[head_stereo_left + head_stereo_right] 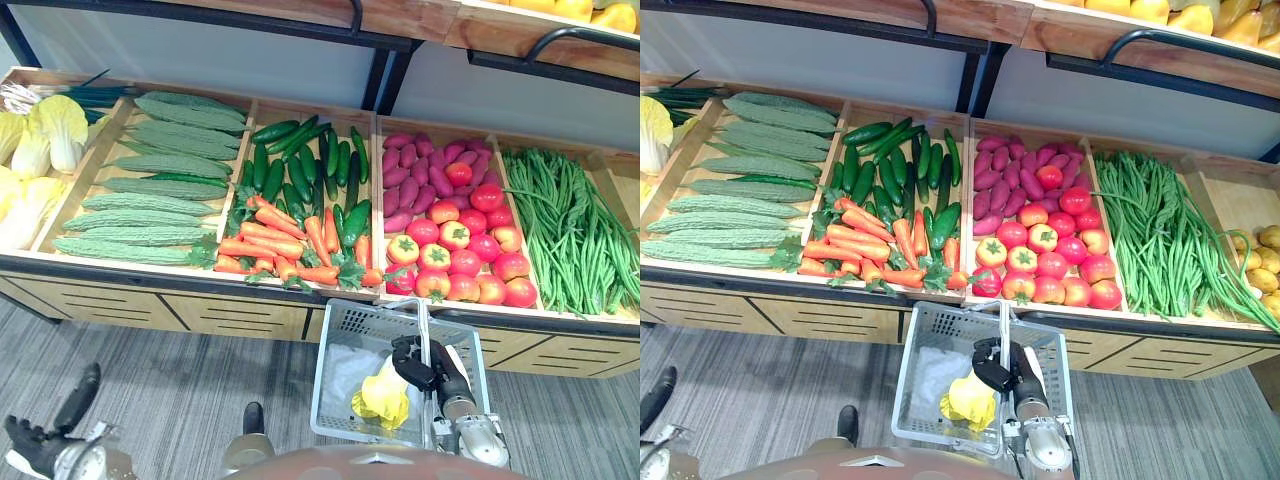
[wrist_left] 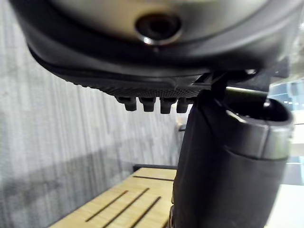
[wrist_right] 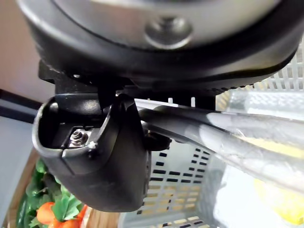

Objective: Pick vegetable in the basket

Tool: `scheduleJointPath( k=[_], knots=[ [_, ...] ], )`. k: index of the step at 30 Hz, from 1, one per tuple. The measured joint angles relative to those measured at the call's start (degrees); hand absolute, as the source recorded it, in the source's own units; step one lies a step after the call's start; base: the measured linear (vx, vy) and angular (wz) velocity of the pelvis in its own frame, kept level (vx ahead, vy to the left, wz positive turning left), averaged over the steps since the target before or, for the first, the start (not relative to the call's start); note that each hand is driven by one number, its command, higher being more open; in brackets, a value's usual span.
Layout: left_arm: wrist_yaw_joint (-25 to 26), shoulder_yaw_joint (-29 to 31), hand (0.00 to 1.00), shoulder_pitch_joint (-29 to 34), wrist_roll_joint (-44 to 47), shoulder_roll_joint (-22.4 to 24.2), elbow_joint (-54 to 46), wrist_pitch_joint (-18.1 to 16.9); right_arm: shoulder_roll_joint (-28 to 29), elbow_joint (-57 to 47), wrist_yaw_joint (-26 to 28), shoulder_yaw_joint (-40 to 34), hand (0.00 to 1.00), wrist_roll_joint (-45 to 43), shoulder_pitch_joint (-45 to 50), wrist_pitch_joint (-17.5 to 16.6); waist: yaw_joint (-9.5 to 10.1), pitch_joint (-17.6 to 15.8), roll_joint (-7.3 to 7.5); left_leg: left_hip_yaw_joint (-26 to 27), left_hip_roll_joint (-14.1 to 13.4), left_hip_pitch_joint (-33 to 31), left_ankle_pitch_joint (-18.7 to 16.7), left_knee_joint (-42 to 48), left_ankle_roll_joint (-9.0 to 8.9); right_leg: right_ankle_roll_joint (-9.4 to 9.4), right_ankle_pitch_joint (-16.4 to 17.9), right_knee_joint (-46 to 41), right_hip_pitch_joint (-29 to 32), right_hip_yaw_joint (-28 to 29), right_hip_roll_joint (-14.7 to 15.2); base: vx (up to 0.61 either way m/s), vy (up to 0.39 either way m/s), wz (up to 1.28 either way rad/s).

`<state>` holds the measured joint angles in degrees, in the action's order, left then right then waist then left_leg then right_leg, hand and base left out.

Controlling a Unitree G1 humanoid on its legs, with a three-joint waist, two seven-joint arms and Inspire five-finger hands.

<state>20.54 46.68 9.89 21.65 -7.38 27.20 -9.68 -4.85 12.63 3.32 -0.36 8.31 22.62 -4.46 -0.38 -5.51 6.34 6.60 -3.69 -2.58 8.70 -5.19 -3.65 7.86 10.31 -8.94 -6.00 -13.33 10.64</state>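
Note:
A grey plastic basket hangs in front of the vegetable stand, below the tomatoes. My right hand is shut on the basket's handle, thumb curled round it. Inside the basket lies a yellow leafy vegetable on something white. My left hand hangs low at the left above the floor, away from the stand, with relaxed fingers that hold nothing.
The wooden stand holds pale cabbages, bitter gourds, cucumbers, carrots, purple sweet potatoes, tomatoes, green beans and potatoes. An upper shelf overhangs the back. Grey carpet lies below.

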Motion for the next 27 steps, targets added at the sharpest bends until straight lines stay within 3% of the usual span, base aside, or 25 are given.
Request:
scheduleJointPath(
  k=[3, 6, 11, 16, 27],
  knots=[
    [0.3, 0.2, 1.0, -0.4, -3.7, -2.1, -5.3, 0.0, -0.1, 0.0, 0.3, -0.1, 0.0, 0.3, -0.3, 0.2, 0.13, 0.3, -0.48, 0.2, -0.5, -0.1, 0.2, 0.0, -0.24, -0.42, 0.2, -0.3, 0.5, 0.4, -0.6, -0.04, -0.016, -0.06],
    [0.0, 0.2, 1.0, -0.6, -5.1, -8.6, -11.8, 0.1, -1.1, 0.0, 1.4, -0.1, 0.0, 0.3, -0.8, 0.3, 0.14, 0.5, -0.84, 1.0, -1.3, -0.3, 0.3, 0.0, -0.63, -0.85, 0.3, -1.0, 1.6, 1.2, -0.9, -0.03, -0.02, -0.13],
    [-2.6, -1.2, 1.0, -4.4, -9.4, -24.8, -19.8, 0.0, -4.1, -0.2, 3.2, -0.5, 0.0, 0.3, -0.8, 0.3, 0.14, 1.6, -2.05, 2.6, -1.7, -0.2, 0.3, 0.0, -1.09, -0.88, 0.2, -1.9, 2.6, 2.7, -1.1, 0.0, -0.012, -0.13],
    [-9.3, -11.1, 1.0, -11.5, -13.7, -36.8, -21.1, -1.0, -4.4, -3.0, 5.8, -1.1, 0.0, -0.2, 0.1, 0.9, -0.27, 3.0, -3.66, 3.6, -1.6, 0.0, 0.3, 0.0, -1.0, -0.7, 0.1, -2.1, 3.2, 3.9, -0.8, -0.01, 0.004, -0.1],
    [-18.7, -30.0, 1.0, -23.6, -14.3, -42.5, -12.8, -1.7, -6.0, -7.0, 8.6, 1.3, 0.0, -0.8, 0.5, 0.9, -1.91, 3.4, -4.46, 5.9, -1.9, 0.2, 0.9, 0.0, -0.91, -1.02, 0.3, -4.5, 6.0, 6.9, -1.2, -0.01, -0.003, -0.13]
  ],
)
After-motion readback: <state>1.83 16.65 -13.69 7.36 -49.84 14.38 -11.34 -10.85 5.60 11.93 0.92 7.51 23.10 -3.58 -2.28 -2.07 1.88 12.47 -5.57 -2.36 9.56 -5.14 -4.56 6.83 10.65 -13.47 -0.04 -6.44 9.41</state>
